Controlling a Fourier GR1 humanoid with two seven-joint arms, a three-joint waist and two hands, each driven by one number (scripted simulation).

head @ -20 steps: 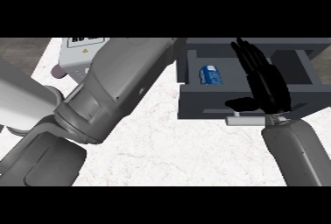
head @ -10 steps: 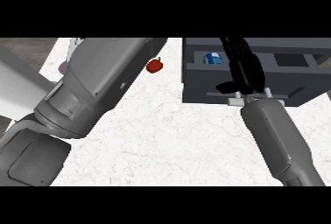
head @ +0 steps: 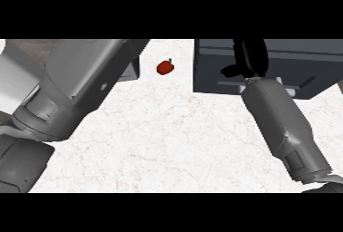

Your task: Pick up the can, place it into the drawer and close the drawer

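Right hand (head: 247,56), fingers straight, rests against the dark drawer (head: 295,59) at upper right. Can not visible. Left forearm (head: 74,90) fills upper left; its hand is out of frame. Red fruit (head: 165,67) lies on the desk (head: 174,136).

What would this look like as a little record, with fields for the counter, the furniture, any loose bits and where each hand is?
surface: white marbled counter top
furniture: dark grey drawer unit, upper right
loose item: small red round fruit-like object, left of the drawer unit, apart from it
can: not visible
right hand: black right hand over the drawer unit's top; finger pose unclear
left hand: out of view; only the grey left forearm shows
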